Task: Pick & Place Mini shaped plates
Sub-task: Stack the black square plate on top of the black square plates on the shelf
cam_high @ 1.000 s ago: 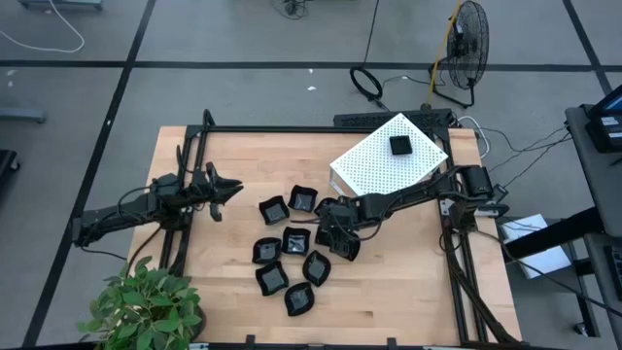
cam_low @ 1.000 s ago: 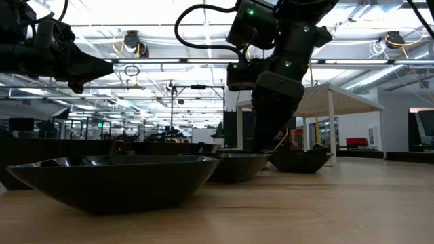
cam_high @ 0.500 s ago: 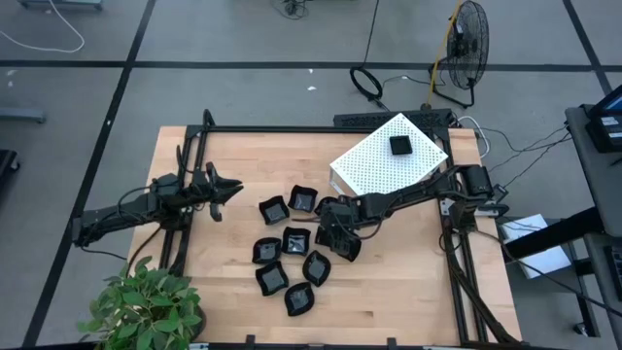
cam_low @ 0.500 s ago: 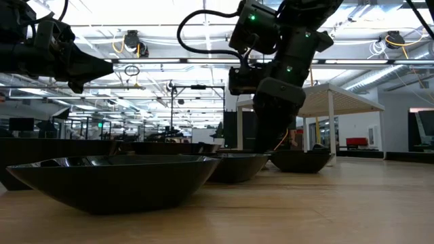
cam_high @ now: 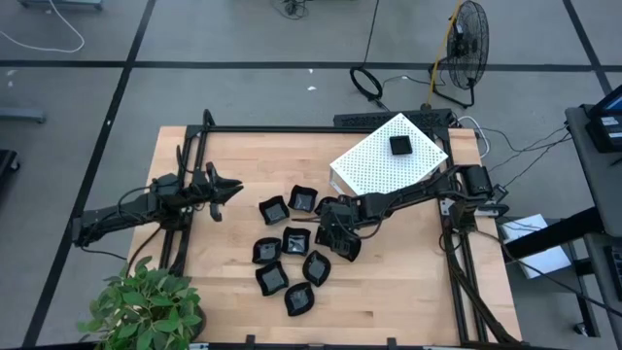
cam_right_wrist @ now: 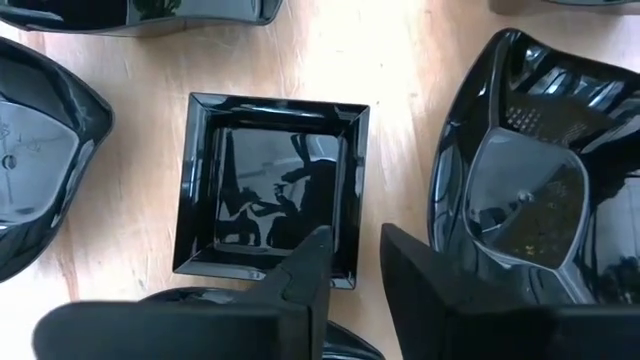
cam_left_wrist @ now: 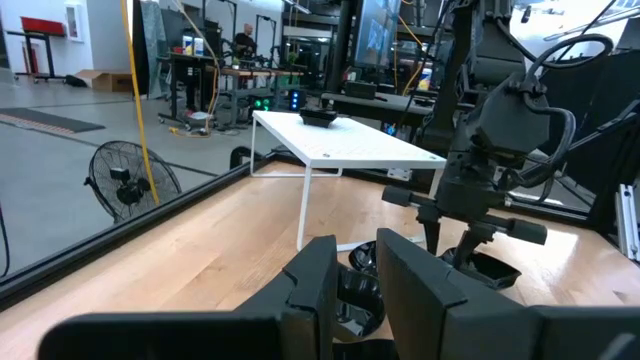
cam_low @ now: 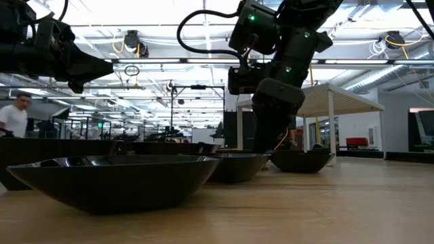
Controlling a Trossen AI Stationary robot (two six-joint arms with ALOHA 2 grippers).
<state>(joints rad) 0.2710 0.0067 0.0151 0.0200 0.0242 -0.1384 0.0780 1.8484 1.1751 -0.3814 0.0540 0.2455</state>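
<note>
The square plate lies flat on the wooden table, in the middle of a loose cluster of small black plates spread across the table's centre, in front of the white perforated box, on which one more small plate already sits. In the right wrist view one edge of the square plate runs between the fingers of the right gripper, which points steeply down: one finger stands over the plate's hollow, the other just outside its rim, on the strip of bare wood between it and a wavy-edged plate. The fingers stand a narrow gap apart, and I cannot tell whether they already pinch the rim. Being square, the plate has no long axis; its sides lie square to the fingers, so the gap lines up across the rim. The right arm is much the nearer; the left gripper hangs well off to the left of the cluster, above the table, its fingers held slightly apart with nothing between them.
</note>
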